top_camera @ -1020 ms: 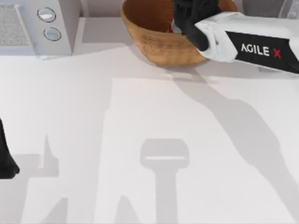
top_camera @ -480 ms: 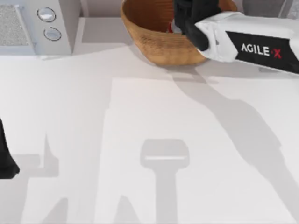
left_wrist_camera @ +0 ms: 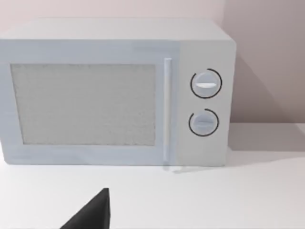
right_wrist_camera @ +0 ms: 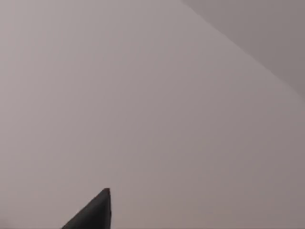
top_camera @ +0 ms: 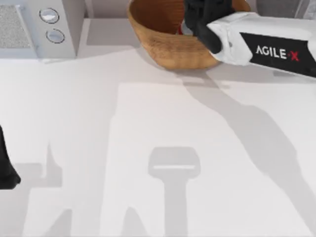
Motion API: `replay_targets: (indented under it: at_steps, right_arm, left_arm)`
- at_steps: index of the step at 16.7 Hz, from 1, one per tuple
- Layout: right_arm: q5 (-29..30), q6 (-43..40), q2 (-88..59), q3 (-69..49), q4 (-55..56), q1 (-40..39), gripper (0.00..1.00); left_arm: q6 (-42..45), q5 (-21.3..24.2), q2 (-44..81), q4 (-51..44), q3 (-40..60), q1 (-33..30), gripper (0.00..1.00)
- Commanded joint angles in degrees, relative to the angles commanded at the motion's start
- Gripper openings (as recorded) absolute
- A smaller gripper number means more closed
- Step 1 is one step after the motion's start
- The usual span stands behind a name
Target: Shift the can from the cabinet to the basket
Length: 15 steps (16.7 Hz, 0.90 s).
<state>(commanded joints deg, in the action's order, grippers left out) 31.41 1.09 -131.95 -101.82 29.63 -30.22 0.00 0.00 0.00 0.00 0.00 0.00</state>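
Currently R gripper (top_camera: 200,19) hangs over the basket (top_camera: 163,47) at far centre-right of table; its fingers are hidden by the black wrist, so can't tell if apart or clamped. Sliver of red/silver, the can (top_camera: 182,28), shows just beside gripper, inside basket. White microwave w/ two knobs (top_camera: 52,24) sits far left. L arm (top_camera: 6,168) parked at near-left edge.

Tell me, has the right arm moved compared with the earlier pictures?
Yes, slightly. In the top view the right arm has crept a little rightward, judged against the basket, which stays put.
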Motion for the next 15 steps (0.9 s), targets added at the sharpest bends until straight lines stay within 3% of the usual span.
replay_targets:
  at_steps: [7, 15]
  right_arm:
    - [-5.5, -0.3, 21.0, 16.5, -4.7, 4.8, 1.00]
    - [-16.9, -0.7, 76.7, 55.6, -15.9, 16.2, 1.00]
  left_arm:
    - [0.0, 0.0, 0.0, 0.0, 0.0, 0.0, 1.00]
    - [0.0, 0.0, 0.0, 0.0, 0.0, 0.0, 1.00]
